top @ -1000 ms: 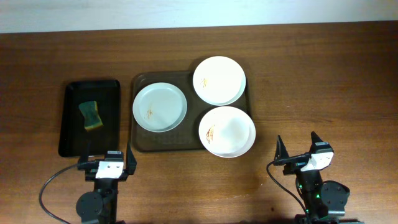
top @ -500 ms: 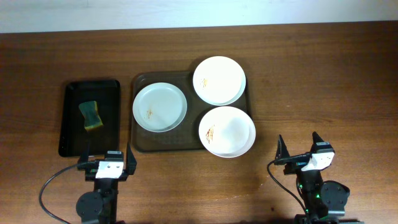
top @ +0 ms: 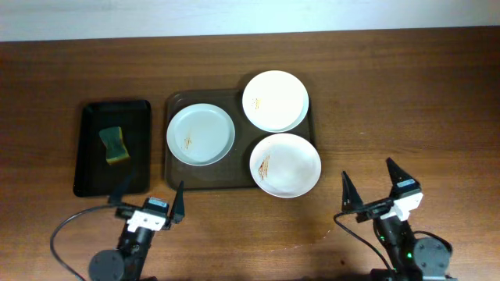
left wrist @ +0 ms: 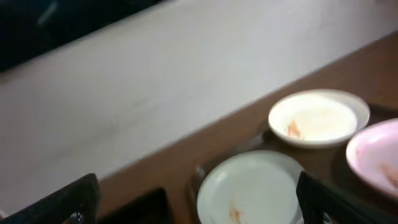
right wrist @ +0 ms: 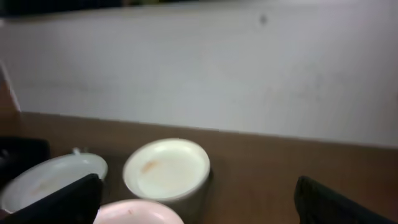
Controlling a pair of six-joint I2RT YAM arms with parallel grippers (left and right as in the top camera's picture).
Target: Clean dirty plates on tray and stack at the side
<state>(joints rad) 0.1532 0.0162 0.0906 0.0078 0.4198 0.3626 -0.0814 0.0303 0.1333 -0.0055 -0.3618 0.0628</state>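
Note:
Three white plates with small orange-brown smears lie on the brownish tray (top: 176, 176): one at the left (top: 201, 134), one at the back right (top: 275, 101), one at the front right (top: 285, 165) overhanging the rim. My left gripper (top: 148, 199) is open and empty, just in front of the tray's front left corner. My right gripper (top: 373, 187) is open and empty, to the right of the front right plate. The left wrist view shows the left plate (left wrist: 252, 190) and the back plate (left wrist: 318, 118). The right wrist view shows the back plate (right wrist: 166, 169).
A narrow black tray (top: 94, 168) stands left of the brown tray, with a green and yellow sponge (top: 114, 145) in it. A pale wall runs along the table's far edge. Bare wooden table (top: 406, 101) lies to the right of the tray.
Both arms have shifted: both grippers have risen and turned, and the left gripper sits slightly further right. The plates, tray and sponge have not moved.

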